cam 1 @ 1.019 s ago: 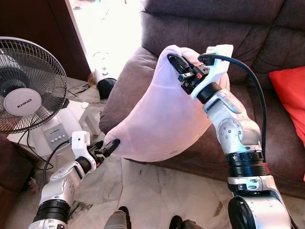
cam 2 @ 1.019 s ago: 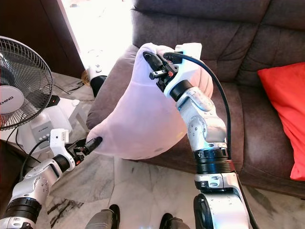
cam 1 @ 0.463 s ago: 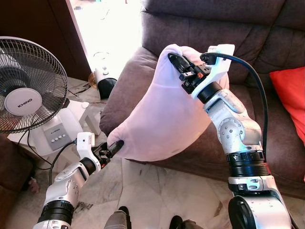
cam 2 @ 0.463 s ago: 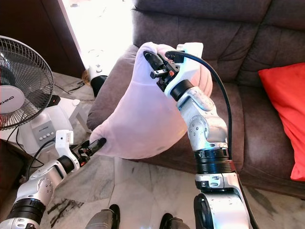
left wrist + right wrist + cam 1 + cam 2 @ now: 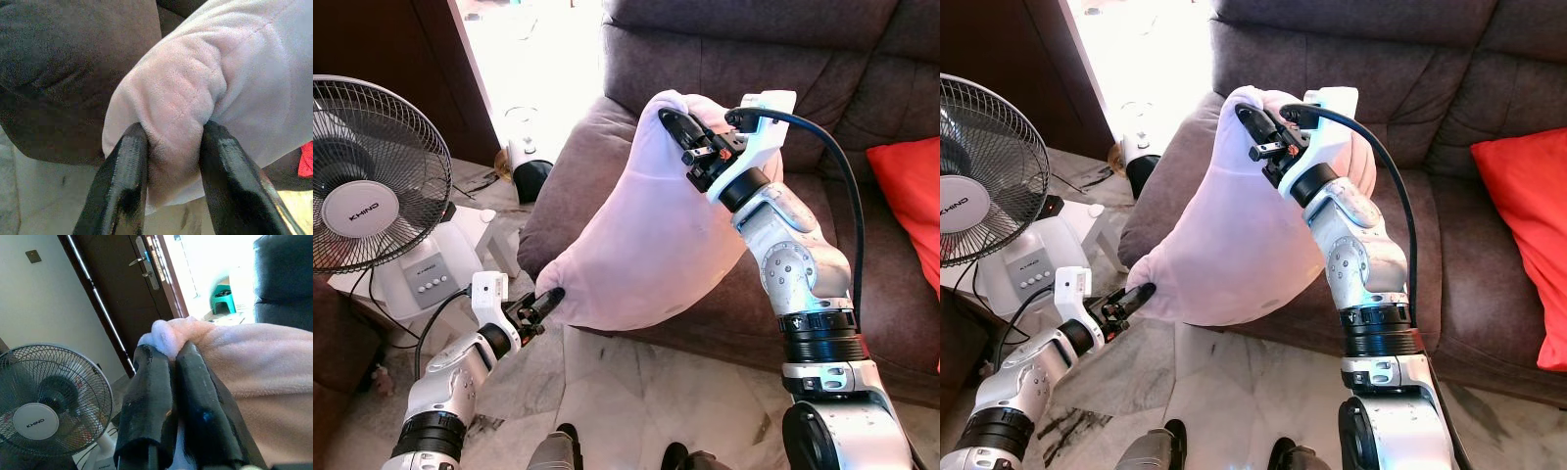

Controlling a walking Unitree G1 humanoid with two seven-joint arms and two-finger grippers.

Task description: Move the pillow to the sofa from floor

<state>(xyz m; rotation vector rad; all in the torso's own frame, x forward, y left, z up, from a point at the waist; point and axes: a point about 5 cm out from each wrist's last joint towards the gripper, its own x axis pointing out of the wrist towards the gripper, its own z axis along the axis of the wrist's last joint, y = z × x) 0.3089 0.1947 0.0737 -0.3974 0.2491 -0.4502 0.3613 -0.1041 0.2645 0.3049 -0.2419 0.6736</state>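
Note:
A pale pink plush pillow [image 5: 646,245] hangs in the air in front of the brown sofa [image 5: 822,69], stretched between both arms. My right gripper [image 5: 674,122] is shut on its top corner, high over the sofa's left seat; in the right wrist view the fingers [image 5: 161,396] pinch a tuft of the fabric. My left gripper [image 5: 551,299] is shut on the lower left corner, well above the floor at the sofa's front edge. In the left wrist view both fingers [image 5: 124,181] squeeze that rounded corner [image 5: 176,127].
A standing fan [image 5: 372,176] and its white base [image 5: 435,274] are close on the left. A red cushion [image 5: 911,196] lies on the sofa's right side. Marble floor [image 5: 636,392] spreads below. A dark door [image 5: 122,298] stands behind the fan.
The left gripper, with the pillow's lower corner, has moved slightly right and toward the sofa. The right gripper holds nearly still.

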